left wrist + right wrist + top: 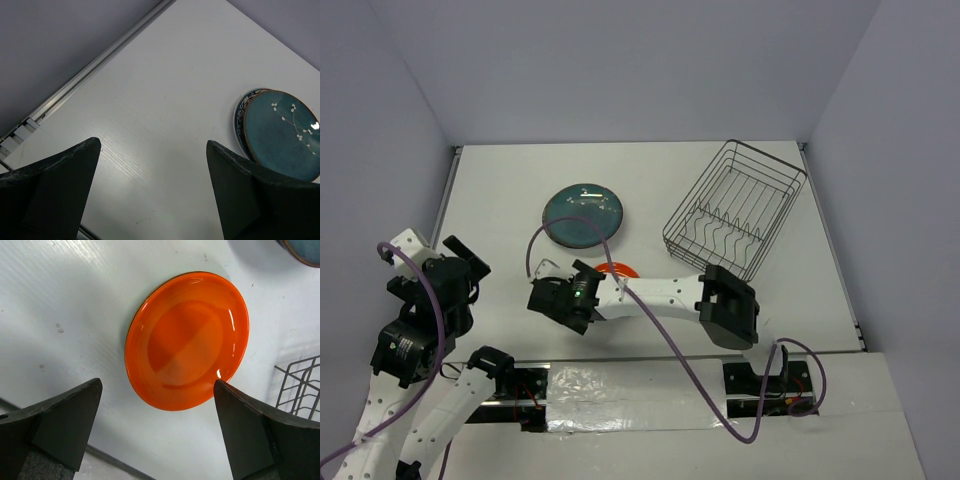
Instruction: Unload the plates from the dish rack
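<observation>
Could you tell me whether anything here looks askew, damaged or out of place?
Nothing is damaged or spilled. The dish rack sits at an angle to the table edge, and the teal plate lies off-centre on a blue-patterned plate beneath it. The orange plate lies flat.

White table inside a pale lavender enclosure

The table (500, 200) is matte white with a faint wood-like grain, and it is boxed in by 3 plain lavender-grey walls (620, 70) at the left, back and right. A thin silvery metal rail (100, 60) runs along the table's left edge where it meets the wall, and a second rail (833, 245) lines the right edge. Across the near edge lies a glossy, slightly crinkled white sheet (620, 390) that catches the light. In the right wrist view, 2 or 3 tiny dark specks (59, 328) mark the surface.
</observation>
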`<state>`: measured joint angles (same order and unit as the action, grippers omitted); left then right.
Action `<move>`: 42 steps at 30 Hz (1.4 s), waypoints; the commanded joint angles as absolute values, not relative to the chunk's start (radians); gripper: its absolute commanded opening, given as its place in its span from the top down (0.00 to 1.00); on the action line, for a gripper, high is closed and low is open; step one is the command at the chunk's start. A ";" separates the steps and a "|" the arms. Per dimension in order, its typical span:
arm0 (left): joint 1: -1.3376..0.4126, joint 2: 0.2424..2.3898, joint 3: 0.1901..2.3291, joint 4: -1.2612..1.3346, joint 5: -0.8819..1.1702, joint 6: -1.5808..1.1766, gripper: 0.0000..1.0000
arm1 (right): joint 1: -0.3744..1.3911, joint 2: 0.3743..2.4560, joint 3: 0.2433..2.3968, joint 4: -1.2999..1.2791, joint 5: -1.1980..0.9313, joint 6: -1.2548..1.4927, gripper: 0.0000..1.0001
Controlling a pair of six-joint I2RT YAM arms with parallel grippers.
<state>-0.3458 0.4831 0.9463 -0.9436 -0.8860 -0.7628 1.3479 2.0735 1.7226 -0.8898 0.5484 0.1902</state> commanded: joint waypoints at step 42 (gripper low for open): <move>-0.138 0.505 0.936 -0.793 -0.716 -0.600 0.00 | 0.667 0.546 1.005 -0.848 0.756 0.394 0.00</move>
